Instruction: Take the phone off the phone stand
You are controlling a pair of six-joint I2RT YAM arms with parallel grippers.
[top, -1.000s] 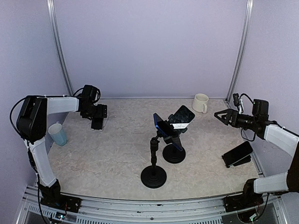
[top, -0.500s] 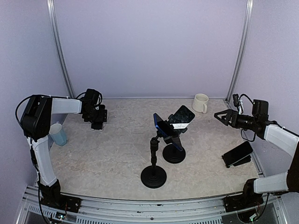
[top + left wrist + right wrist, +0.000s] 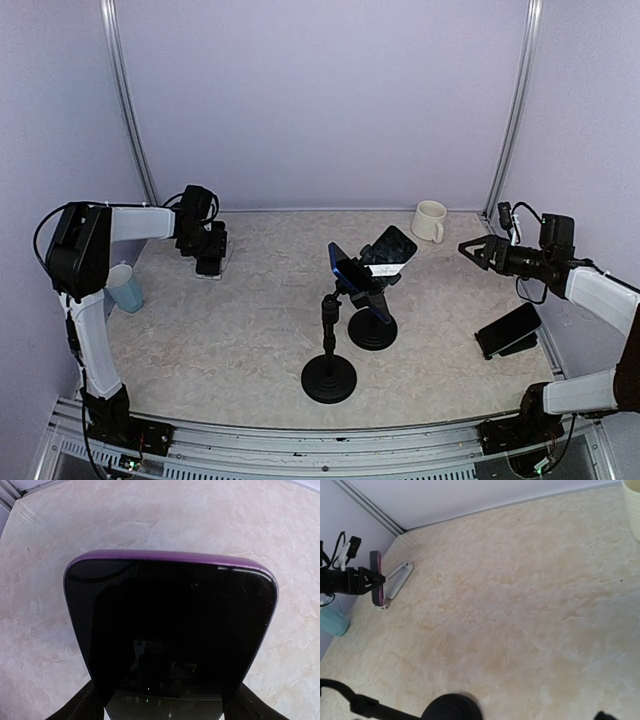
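A purple-edged phone (image 3: pixel 170 625) with a dark screen leans on a small silver phone stand (image 3: pixel 223 262) at the back left of the table. My left gripper (image 3: pixel 205 250) reaches over it, its black fingers (image 3: pixel 82 705) pressed to the phone's two long sides. In the right wrist view the phone (image 3: pixel 376 577) stands edge-on against the stand (image 3: pixel 397 579). Far to the right, my right gripper (image 3: pixel 470 248) hovers open and holds nothing; its fingers hardly show in its own view.
Two black pole stands (image 3: pixel 329 380) (image 3: pixel 372 330) in the middle carry a blue phone (image 3: pixel 345 268) and a dark phone (image 3: pixel 390 248). Another phone (image 3: pixel 510 328) rests on a stand at the right edge. A cream mug (image 3: pixel 430 220) stands at the back, a teal cup (image 3: pixel 124 288) at the left.
My left gripper has dropped a little onto the purple phone and its fingers have drawn in against the phone's sides. The right arm has not moved.
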